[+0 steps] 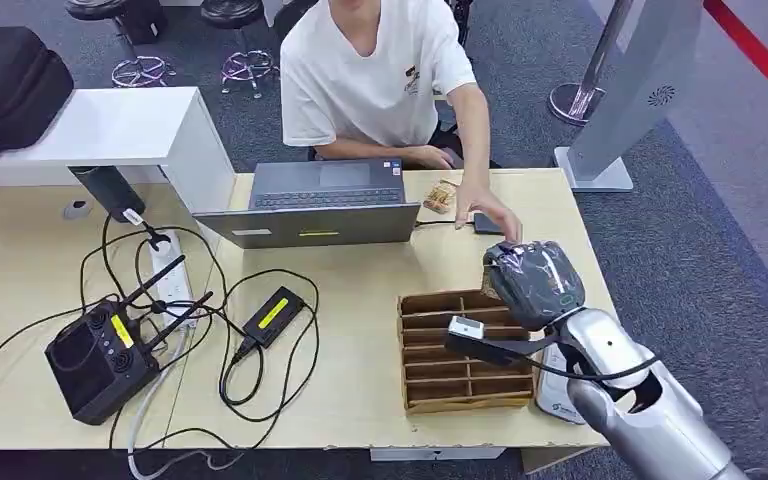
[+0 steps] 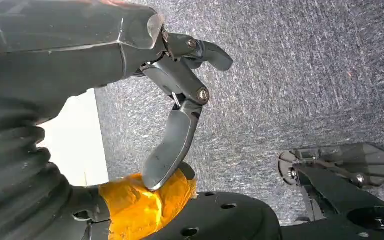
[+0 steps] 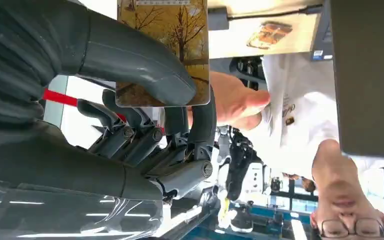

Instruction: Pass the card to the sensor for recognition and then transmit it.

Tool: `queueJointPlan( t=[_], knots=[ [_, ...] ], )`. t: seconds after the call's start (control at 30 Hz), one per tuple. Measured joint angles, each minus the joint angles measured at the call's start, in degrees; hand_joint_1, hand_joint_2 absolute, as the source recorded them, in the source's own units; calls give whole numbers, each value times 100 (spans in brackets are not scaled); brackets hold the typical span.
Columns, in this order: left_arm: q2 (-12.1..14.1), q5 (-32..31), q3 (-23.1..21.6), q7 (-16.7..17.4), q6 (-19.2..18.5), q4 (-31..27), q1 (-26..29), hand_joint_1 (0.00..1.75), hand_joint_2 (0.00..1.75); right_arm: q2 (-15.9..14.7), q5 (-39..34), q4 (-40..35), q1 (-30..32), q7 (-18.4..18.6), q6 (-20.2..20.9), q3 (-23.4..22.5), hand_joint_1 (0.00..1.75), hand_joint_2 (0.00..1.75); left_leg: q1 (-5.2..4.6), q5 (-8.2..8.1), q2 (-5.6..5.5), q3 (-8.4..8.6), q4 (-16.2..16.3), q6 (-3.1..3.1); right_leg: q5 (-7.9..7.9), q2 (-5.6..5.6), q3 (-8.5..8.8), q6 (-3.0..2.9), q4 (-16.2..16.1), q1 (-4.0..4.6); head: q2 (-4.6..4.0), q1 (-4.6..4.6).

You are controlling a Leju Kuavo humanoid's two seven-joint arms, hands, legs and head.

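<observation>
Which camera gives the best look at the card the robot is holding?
The right wrist view: the card, printed with autumn trees, sits under the right hand's thumb. In the head view that hand largely covers it.

Ahead of fingers (image 3: 200, 120): blocked by a person's hand (image 1: 487, 212).
Below fingers: cardboard organizer (image 1: 465, 352).
Beside fingers: laptop (image 1: 315, 203); table (image 1: 360, 270) between.

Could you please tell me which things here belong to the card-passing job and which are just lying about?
Belonging to the job:
- card, held by the right hand
- person's hand, reaching toward it
- dark device under that hand, possibly the sensor

Lying about:
- laptop
- cardboard rack
- router
- power strip
- black bag
</observation>
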Motion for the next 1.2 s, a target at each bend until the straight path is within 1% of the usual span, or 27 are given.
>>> queueJointPlan(
  t=[0.1,0.27,0.47,0.6,0.73,0.8,0.87,0.9,1.03,1.1,1.2],
  knots=[
    [2,0,0,4,-9,0,0,0,175,-42,-57,-39,-110,24,72,22,175,175,0,0,1,-1,0,0,0,1,0,0,1,0,0,0],
    [11,20,0,9,-17,0,0,0,175,-116,-192,-111,-544,44,431,44,175,175,0,1,1,0,1,-1,1,1,0,0,0,0,0,-2],
    [11,17,0,13,-20,0,-1,0,175,-127,-262,-129,-965,50,621,133,175,175,0,1,1,-2,0,-1,1,1,0,0,1,0,0,0],
    [13,-2,0,28,-26,0,-3,0,175,-49,-326,-79,-1389,85,584,218,175,175,0,2,2,-4,0,-2,1,2,-1,0,4,0,0,0],
    [13,-44,0,61,-33,0,-6,0,175,196,-326,114,-1848,107,378,306,175,175,1,5,2,-1,0,-4,1,2,-1,-1,4,0,0,0],
    [13,-61,0,61,-35,0,-6,0,175,299,-308,194,-1979,114,324,347,175,175,2,7,-4,-2,0,-6,1,-3,-1,-1,4,1,0,0],
    [13,-92,-2,63,-42,0,-2,0,175,398,-236,277,-2058,137,158,365,175,175,3,8,-8,-8,0,-6,1,-5,-2,-1,6,1,0,0],
    [13,-120,-2,63,-48,0,-3,0,175,470,-180,354,-2111,148,51,380,0,175,3,8,-7,-9,0,-6,1,-3,-2,-1,6,1,0,0],
    [17,-179,-66,-59,-217,0,-18,0,175,877,57,958,-2486,168,-422,420,0,175,2,7,10,-7,0,-6,5,16,-9,-7,8,1,0,-2],
    [20,-177,-90,-107,-214,0,-16,0,175,1075,109,1278,-2660,140,-531,450,0,175,3,8,9,-4,0,-7,5,14,-9,-7,7,2,0,-2],
    [17,-173,-96,-111,-199,0,-14,0,175,1264,118,1572,-2745,133,-612,461,0,175,6,12,-3,-7,0,-13,5,1,-8,-7,8,3,0,0]
  ],
)
